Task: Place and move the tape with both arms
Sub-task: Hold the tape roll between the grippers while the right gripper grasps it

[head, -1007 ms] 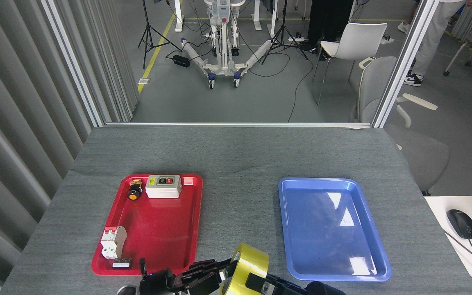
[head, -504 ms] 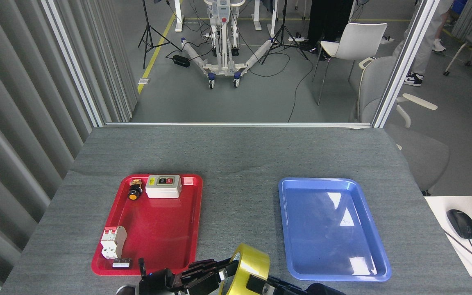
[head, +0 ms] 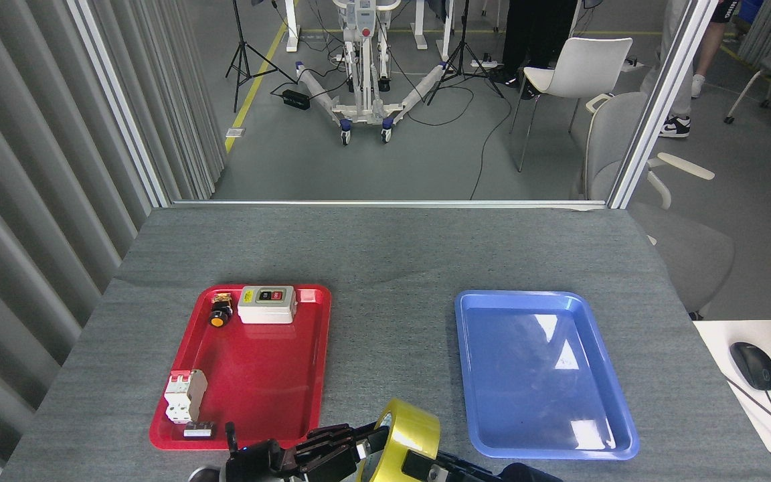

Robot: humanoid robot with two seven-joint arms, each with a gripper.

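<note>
Both grippers are seen at the bottom edge of the head view, near the centre. The left gripper (head: 332, 450) enters from the lower left; its black fingers (head: 322, 445) are extended toward the right and are closed against the left side of the tape (head: 405, 438). The right gripper (head: 432, 463) enters from the lower right, mostly cropped by the frame; its black fingers are pressed against the roll's right side. The arm bodies are largely out of view.
</note>
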